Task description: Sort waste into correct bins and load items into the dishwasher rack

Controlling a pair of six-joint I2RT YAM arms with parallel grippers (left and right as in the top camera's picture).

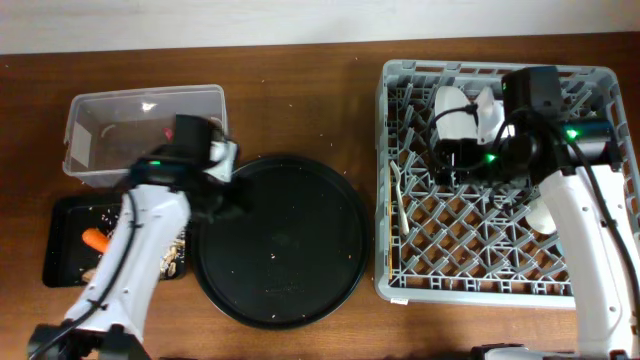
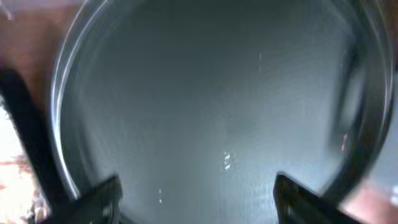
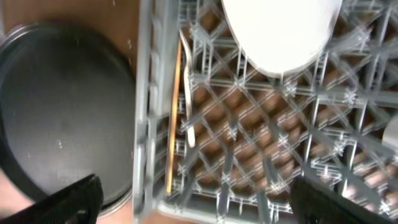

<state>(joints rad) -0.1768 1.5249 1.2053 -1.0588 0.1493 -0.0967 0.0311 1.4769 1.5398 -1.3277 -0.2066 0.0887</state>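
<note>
Two arms at work over a wooden table (image 1: pixel 300 100), seen from above and from each wrist; we find the left gripper (image 2: pixel 198 182) hanging over the left part of the round black tray (image 1: pixel 290 270), its fingers (image 2: pixel 102 196) spread wide with nothing between them and only a few pale crumbs on the tray below; the right gripper (image 3: pixel 196 182) hovers over the dishwasher rack (image 1: pixel 385 150) at the right of the table, its jaws likewise parted wide and holding nothing. In the rack we see a white cup (image 1: pixel 452 105) near the far side, and along the left wall a white fork (image 3: pixel 188 130) lying just beside a thin wooden chopstick (image 3: pixel 173 124); a further white piece sits partly hidden under the right arm, and we cannot tell what it is. At the far left stands the clear tub (image 1: pixel 85 165), a small red scrap showing through its wall; just in front of it lies the shallow black tray (image 1: pixel 60 265), holding an orange carrot (image 1: pixel 95 239) and pale food scraps (image 1: pixel 175 258) near its right end, partly under the left arm.
</note>
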